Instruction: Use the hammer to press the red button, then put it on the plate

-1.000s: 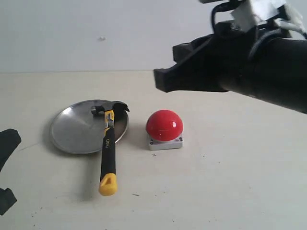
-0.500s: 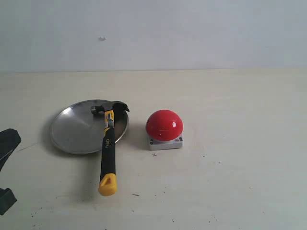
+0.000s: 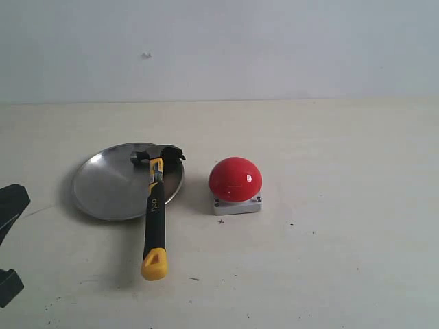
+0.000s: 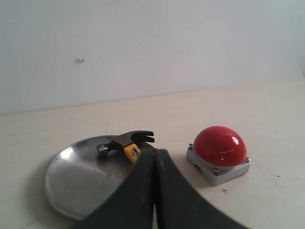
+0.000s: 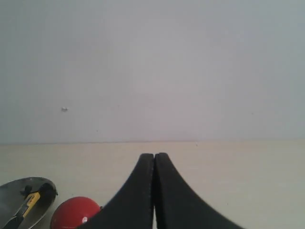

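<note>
Left wrist view shows the left pincer [image 4: 154,153] pressed shut and empty. Just beyond its tips lies the hammer [image 4: 127,143], with its head on the plate [image 4: 66,183] and its handle running back over the rim onto the desk [image 4: 267,109], toward this pincer. The right pincer [image 5: 154,156], also shut on nothing, seems farther.

Left tool [image 4: 155,154] and right tool [image 5: 154,157] each have fingers pressed together.
</note>
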`<state>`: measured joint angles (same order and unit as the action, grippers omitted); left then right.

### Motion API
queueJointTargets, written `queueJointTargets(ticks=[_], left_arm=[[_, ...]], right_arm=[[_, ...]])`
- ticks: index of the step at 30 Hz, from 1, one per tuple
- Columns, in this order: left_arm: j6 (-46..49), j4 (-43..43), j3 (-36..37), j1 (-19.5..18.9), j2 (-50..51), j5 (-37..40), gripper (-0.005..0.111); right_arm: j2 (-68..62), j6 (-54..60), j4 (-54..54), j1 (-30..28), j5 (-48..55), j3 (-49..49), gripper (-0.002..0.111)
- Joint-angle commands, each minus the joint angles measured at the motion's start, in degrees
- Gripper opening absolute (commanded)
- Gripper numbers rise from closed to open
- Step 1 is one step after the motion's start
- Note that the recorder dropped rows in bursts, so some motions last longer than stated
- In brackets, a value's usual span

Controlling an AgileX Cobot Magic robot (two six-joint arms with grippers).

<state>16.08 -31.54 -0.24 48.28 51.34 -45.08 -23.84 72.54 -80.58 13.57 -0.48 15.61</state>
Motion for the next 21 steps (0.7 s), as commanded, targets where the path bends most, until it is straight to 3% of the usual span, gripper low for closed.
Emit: queueJointTargets(ticks=[1,2,3,6,9,21], left_arm=[[0.2,0.2,0.2,0.3,-0.3,-0.2,0.0],[0.2,0.2,0.2,0.3,-0.3,-0.2,0.0],[0.2,0.2,0.2,0.3,-0.3,-0.2,0.0],[0.2,0.2,0.2,0.3,-0.3,-0.2,0.0],[0.2,0.2,0.2,0.3,-0.3,-0.2,0.0],[0.2,0.2,0.2,0.3,-0.3,-0.2,0.0]], right_arm=[[6.4,-22.0,32.0,-0.3,7.2,-0.3,0.0],[7.5,-30.8,39.1,-0.3,8.9,-0.3,0.0],[10.2,-47.3,55.0,-0.3,12.3,-0.3,0.0],[16.2,-74.3,78.3,-0.3,16.4,-3.0,0.0],[19.9,-79.2,83.1,-0.3,16.6,-7.8,0.0],[23.8,-79.1,83.1,-0.3,17.8,-15.6,0.0]])
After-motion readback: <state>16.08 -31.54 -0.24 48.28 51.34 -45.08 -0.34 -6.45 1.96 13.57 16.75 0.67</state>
